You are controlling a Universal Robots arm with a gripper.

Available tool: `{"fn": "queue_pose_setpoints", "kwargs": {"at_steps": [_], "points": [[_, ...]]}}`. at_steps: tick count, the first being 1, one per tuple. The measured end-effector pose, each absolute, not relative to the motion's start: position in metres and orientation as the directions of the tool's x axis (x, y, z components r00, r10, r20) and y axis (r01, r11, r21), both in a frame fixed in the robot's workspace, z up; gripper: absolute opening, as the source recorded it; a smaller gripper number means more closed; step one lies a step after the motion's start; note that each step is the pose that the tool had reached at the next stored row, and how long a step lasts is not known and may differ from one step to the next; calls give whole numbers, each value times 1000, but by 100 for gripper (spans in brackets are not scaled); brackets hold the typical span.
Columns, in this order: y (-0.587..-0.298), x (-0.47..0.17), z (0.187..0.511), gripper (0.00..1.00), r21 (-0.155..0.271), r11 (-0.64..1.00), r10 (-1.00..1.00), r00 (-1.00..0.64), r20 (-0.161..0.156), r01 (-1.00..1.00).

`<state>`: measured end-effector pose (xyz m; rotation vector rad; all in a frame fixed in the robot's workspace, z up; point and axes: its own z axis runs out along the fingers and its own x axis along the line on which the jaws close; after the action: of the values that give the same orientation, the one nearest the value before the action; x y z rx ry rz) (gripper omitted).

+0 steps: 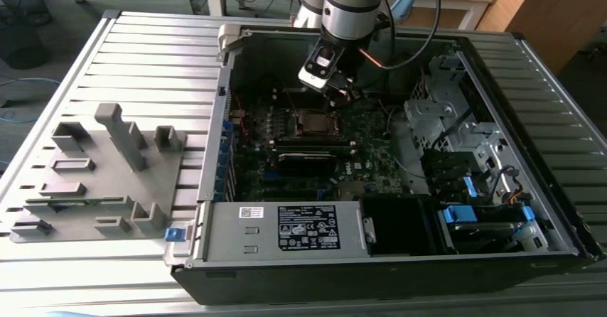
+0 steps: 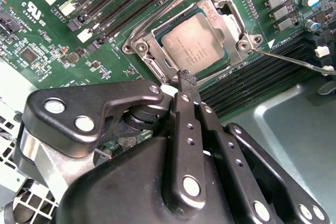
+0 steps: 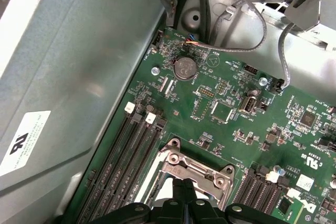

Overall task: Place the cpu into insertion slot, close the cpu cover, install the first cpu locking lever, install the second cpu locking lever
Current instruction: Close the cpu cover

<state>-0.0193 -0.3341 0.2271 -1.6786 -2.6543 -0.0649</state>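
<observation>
Your arm reaches down into the open case (image 1: 220,139), which lies on the slatted counter (image 1: 142,54). The fingers (image 2: 187,78) are pressed together with nothing visible between them. In the second wrist view their tip hangs right at the near rim of the slot (image 2: 140,49), which is set into the green board (image 2: 47,40). You cannot tell from that view whether the tip touches the rim or stops just above it.

The cpu (image 2: 194,45) already sits in the slot, flat, with its dull silver face up. The cover (image 2: 237,24) lies down over it, and its window frames the chip on all sides. A thin wire lever (image 2: 294,60) starts at one corner of the slot. It slants away over the black memory slots (image 2: 252,81) instead of lying along the cover's edge.

In the first wrist view the closed fingers hide the middle of the slot, and you see its silver frame and corner screws around them. In the exterior view the fingers are low inside the case, just beside the slot toward the exterior view's right. A grey tray (image 1: 95,168) of upright holders lies on the counter, outside the case on the exterior view's left, well apart from the fingers.
</observation>
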Motion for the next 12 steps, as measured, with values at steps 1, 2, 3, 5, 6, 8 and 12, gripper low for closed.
{"fn": "queue_pose_setpoints", "kwargs": {"at_steps": [1, 2, 3, 5, 6, 8, 12], "points": [[-334, -19, 227, 10, 35, 429, 903, -430, 22, 903], [-334, -19, 227, 10, 35, 430, 902, -431, 22, 902], [-334, -19, 227, 10, 35, 434, 900, -434, 22, 900], [-334, -19, 227, 10, 35, 442, 897, -442, 22, 897], [-334, -19, 227, 10, 35, 445, 895, -446, 22, 895], [-334, -19, 227, 10, 35, 455, 890, -456, 22, 890], [-334, -19, 227, 10, 35, 478, 878, -479, 22, 878]]}}
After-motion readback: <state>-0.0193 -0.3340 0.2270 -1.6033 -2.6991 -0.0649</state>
